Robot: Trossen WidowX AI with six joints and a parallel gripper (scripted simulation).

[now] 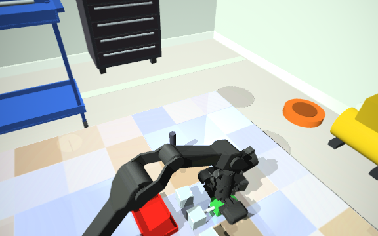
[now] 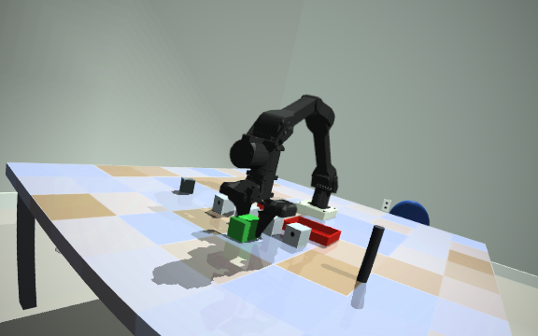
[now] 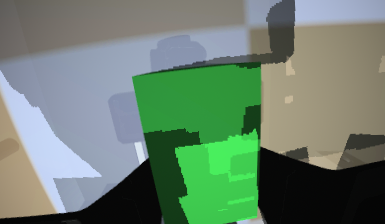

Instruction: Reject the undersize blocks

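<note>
The black parallel-jaw gripper [image 1: 220, 207] [image 2: 252, 226] [image 3: 198, 150] grips the green block-shaped GO gauge [image 1: 216, 207] [image 2: 242, 228] [image 3: 203, 110], its pale pin's tip obscured at a pale steel block [image 1: 197, 217] in the top view, whereas the exterior view alone shows bored faces.

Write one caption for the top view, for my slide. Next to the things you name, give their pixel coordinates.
Robot arm holding the green GO gauge [image 1: 216, 207] [image 2: 243, 228] [image 3: 203, 105] beside the red reject tray [image 1: 153, 214] [image 2: 332, 237].

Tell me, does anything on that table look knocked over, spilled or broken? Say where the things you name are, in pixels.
Nothing stands out. The pale blocks [image 1: 197, 217] [image 2: 297, 235] sit upright, the red tray [image 1: 154, 214] [image 2: 329, 237] lies flat and looks undamaged, and the tool [image 1: 220, 206] [image 2: 250, 221] grips the green gauge [image 1: 216, 207] [image 2: 243, 228] [image 3: 203, 105]. I see no spill or breakage.
</note>
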